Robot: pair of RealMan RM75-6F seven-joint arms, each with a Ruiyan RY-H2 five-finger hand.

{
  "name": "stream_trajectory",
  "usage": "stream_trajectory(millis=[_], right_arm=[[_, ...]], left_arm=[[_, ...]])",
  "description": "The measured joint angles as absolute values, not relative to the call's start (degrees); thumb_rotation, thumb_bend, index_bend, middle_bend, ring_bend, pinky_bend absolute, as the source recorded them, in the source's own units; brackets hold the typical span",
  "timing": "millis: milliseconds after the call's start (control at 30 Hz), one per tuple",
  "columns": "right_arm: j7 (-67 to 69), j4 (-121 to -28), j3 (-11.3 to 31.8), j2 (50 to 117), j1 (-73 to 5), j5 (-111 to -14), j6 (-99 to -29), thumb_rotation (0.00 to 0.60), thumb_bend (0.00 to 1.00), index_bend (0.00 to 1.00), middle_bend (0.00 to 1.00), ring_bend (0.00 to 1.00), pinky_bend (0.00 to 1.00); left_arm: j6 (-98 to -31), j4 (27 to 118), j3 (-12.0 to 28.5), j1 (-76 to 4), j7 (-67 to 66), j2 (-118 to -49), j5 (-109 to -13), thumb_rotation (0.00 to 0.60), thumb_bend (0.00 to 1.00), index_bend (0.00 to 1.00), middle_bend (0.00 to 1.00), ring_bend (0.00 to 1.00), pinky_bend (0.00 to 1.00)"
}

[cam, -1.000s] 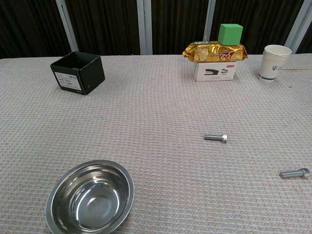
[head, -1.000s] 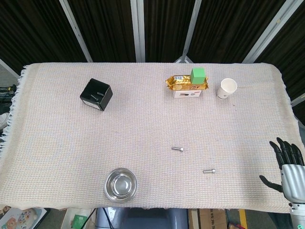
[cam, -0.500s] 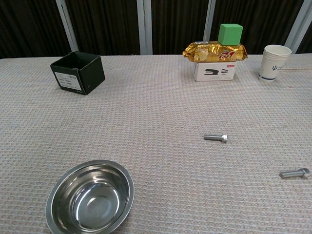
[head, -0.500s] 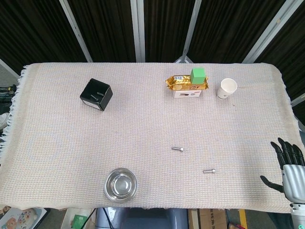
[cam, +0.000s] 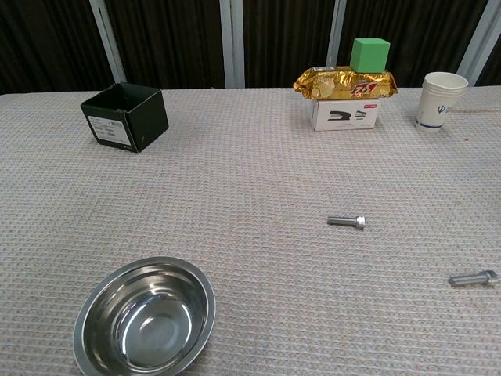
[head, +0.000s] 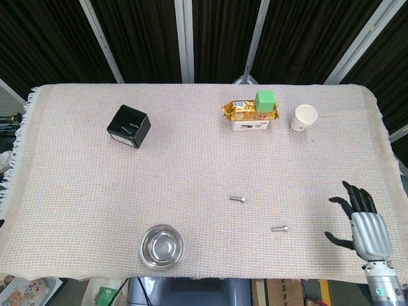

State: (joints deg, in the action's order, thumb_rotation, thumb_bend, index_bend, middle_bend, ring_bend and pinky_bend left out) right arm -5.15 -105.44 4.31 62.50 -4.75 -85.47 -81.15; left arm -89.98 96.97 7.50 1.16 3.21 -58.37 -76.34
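One right hand (head: pixel 361 222) hovers palm-down, fingers spread, near a bolt (head: pixel 280 228).

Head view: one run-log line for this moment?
right hand: open, fingers spread, holding nothing | nearest: small metal bolt | left hand: not in view | steel bowl: empty

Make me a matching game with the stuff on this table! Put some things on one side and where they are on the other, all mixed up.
Things:
1. green block
2. black box
3. paper cup
4. steel bowl

Places:
A. far right of the cloth, beside the white box
B. near edge of the cloth, on the left
C. on top of the gold snack packet
D. far left part of the cloth, standing alone

Right pairs: 1-C, 2-D, 3-A, 4-B.
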Motion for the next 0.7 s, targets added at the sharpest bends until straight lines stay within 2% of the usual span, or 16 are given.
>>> stream_trajectory(millis=[133, 400, 700], right_arm=[[-9.23, -108.16, 5.82, 64.56, -7.99, -83.13, -77.5, 0.6, 0.18, 0.45, 0.05, 0.06, 0.04], [-18.43, -109.91, 6.83, 70.13, -11.52, -78.34, -73.47, 0.6, 0.18, 0.46, 0.05, 0.06, 0.04], [-26.25, -109.17, 5.06, 77.21, -13.01, -74.72, -72.27, 0.6, 0.18, 0.48, 0.05, 0.06, 0.04]], left_arm=[[-89.66, 96.93, 7.71, 1.08, 3.1, -58.36, -75.71, 0.6, 0.07, 0.16, 0.11, 0.02, 0.05], [-88.93, 96.95, 7.78, 0.76, 2.83, -58.35, -75.33, 0.6, 0.06, 0.16, 0.11, 0.02, 0.05], [-88.73, 96.95, 7.84, 0.72, 2.93, -58.24, -75.12, 0.6, 0.07, 0.16, 0.11, 0.02, 0.05]])
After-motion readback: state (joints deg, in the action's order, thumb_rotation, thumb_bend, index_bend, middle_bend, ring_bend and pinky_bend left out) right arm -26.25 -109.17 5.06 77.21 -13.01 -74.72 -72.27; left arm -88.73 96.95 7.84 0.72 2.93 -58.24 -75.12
